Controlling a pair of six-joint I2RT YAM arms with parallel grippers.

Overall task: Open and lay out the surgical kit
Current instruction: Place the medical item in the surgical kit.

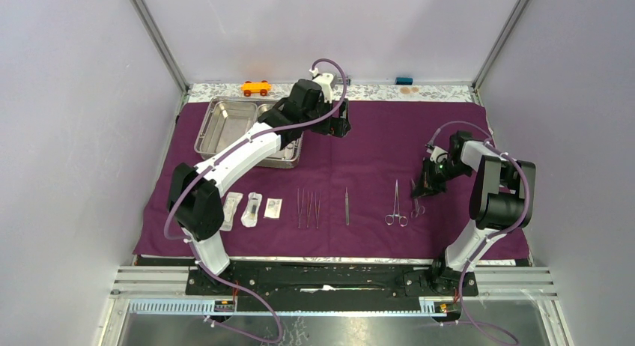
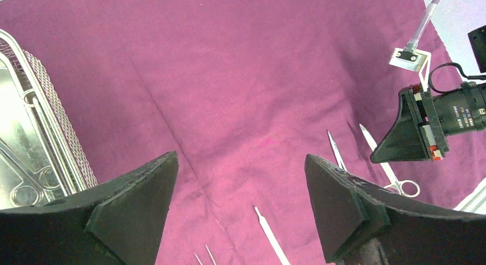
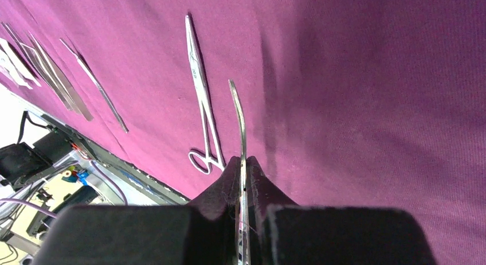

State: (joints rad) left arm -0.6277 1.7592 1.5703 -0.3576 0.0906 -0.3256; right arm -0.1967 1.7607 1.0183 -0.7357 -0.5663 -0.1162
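At the right end of the row on the dark purple cloth wrap [image 1: 374, 144], you are placing the held forceps [image 3: 238, 113]: the right gripper [image 3: 243, 162] is clamping them beside the laid forceps [image 1: 396, 204]. The left gripper [image 2: 240, 162] is hovering near the steel tray [image 1: 225, 129], fingers spread wide and empty. Next, you are likely lowering the held forceps parallel to the row, then releasing.

I see pale lilac-grey walls [image 1: 75, 99] on three sides, aluminium posts [image 1: 157, 37] in the far corners, and flat, even light. The table [image 1: 419, 92] shows a floral strip along its far edge, with metal rails [image 1: 150, 275] at the near edge.
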